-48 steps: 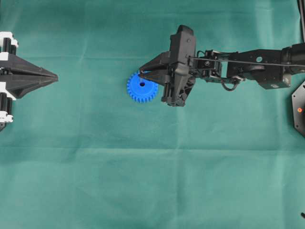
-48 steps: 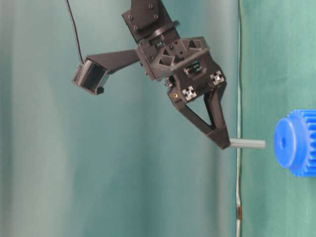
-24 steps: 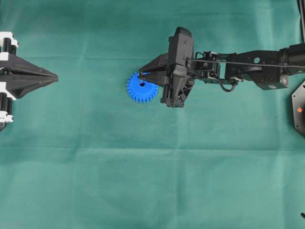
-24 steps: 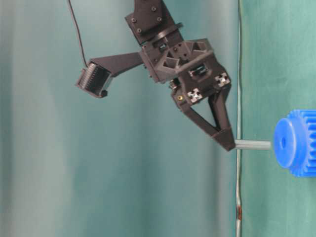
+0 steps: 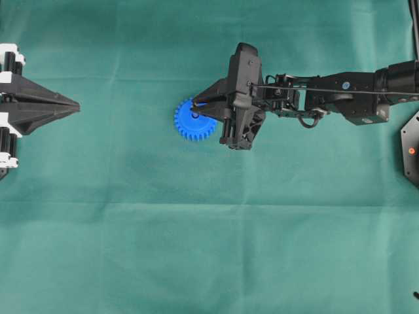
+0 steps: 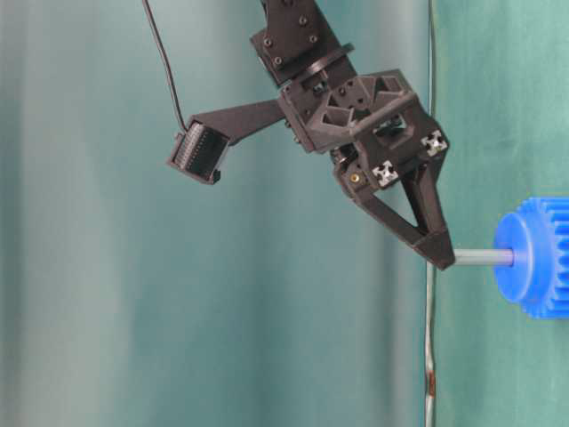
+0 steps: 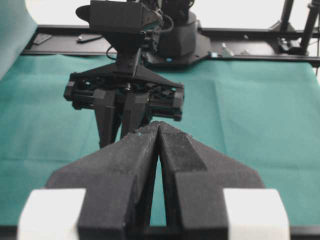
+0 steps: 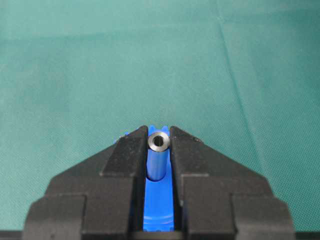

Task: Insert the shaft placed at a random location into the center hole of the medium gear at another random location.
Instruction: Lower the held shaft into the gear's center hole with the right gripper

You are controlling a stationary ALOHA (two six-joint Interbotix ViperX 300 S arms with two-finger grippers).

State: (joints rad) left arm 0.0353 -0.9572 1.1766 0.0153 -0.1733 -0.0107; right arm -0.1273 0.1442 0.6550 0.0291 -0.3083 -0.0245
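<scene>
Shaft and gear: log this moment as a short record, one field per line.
shaft: gripped at one end by the right gripper, tip at the hub's face
medium gear: flat on the green cloth, under the right gripper
center hole: hidden; the shaft's tip meets the hub there
right jaws: shut on the shaft
left gripper: jaws shut, holding nothing, at the table's left edge, far from the gear
insertion: started or about to; depth not visible
</scene>
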